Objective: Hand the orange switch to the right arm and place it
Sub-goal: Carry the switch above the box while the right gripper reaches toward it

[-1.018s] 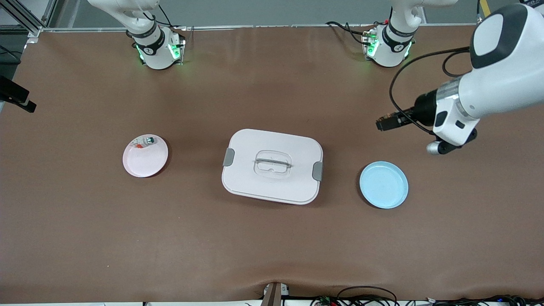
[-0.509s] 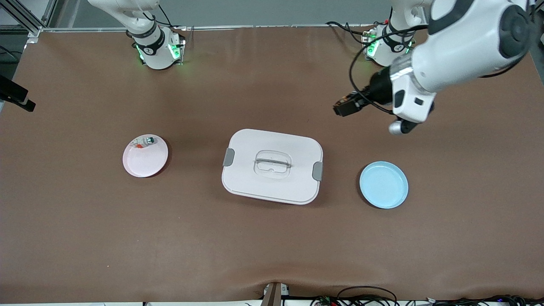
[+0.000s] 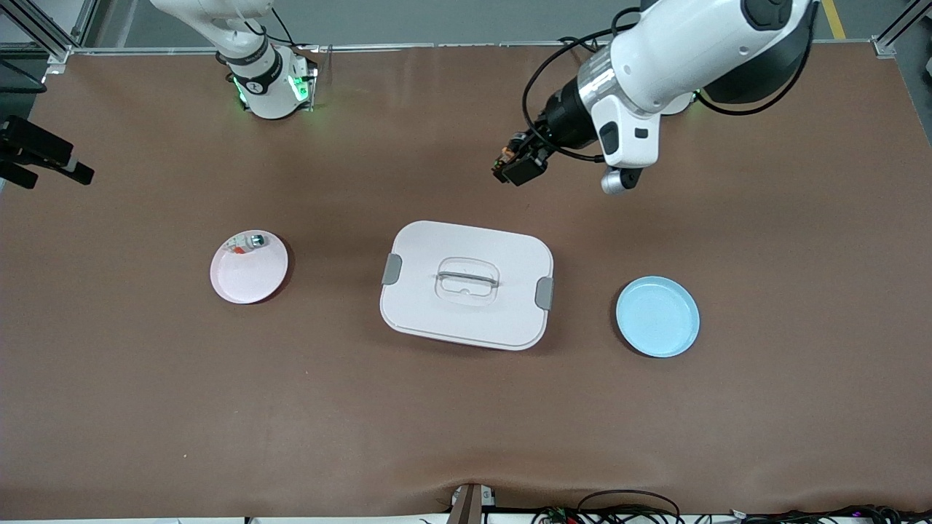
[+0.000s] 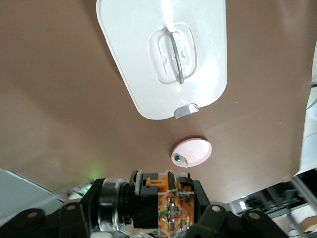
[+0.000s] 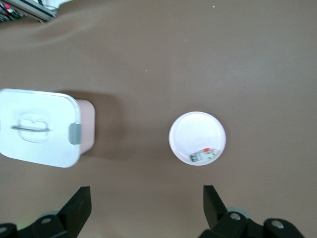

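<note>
A brown table (image 3: 466,422) is seen from a high camera facing two white robot arms.

The left arm (image 3: 692,44) is stretched from its base out over the table, and its gripper (image 3: 513,164) is held in the air over bare table, farther from the front camera than the box (image 3: 466,284). The jaws are clamped on the switch (image 3: 508,156), a tiny black part with an orange band. In the left wrist view the switch (image 4: 166,203) is seen gripped between the black fingers (image 4: 218,220), with an orange piece and a clear round end showing.

The right gripper (image 5: 146,208) is seen at the left edge of the front view and in its own wrist view, where its two fingers (image 5: 79,206) are spread wide apart with nothing between them. It is held high over the table toward the right arm's end, looking down on the pink plate (image 5: 197,138). The right arm's base (image 3: 266,80) is also shown in the front view.

A white lidded box with grey latches and a grey handle is set at the middle of the table. A pink plate (image 3: 251,280) lies toward the right arm's end, well apart from the box. On its rim farthest from the front camera a small whitish part (image 3: 246,244) with a red spot and a green cap is resting. A blue plate (image 3: 657,316) lies toward the left arm's end.
</note>
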Action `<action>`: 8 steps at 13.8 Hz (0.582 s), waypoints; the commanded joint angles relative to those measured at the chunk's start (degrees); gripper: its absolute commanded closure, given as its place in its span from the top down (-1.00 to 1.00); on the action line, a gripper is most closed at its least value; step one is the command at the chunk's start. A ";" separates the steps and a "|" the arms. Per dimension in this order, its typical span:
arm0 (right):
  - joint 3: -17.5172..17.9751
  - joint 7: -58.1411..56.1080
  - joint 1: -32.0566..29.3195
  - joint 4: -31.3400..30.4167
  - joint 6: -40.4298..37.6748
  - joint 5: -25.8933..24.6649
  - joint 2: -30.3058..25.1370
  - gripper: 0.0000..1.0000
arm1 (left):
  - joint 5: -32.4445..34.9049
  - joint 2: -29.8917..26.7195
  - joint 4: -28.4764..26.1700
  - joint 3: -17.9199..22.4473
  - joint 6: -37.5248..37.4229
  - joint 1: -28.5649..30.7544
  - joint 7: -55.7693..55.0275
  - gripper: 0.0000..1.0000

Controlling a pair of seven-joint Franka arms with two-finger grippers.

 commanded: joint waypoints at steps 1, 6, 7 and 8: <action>0.72 5.20 0.73 -9.09 4.93 7.86 -6.41 1.00 | -1.28 2.09 0.50 -0.50 5.17 -2.68 -6.47 -0.36; 0.98 5.30 5.46 -23.52 17.31 16.43 -15.56 1.00 | -1.46 7.01 0.59 -0.50 14.58 -7.86 -18.34 -0.36; 0.99 5.47 7.65 -25.80 20.04 16.60 -16.45 1.00 | -1.46 8.06 0.59 -0.50 16.16 -8.57 -19.40 -0.35; 0.99 6.52 9.41 -26.96 20.85 18.17 -16.54 1.00 | -1.37 8.42 0.59 -0.50 18.52 -9.97 -20.63 -0.35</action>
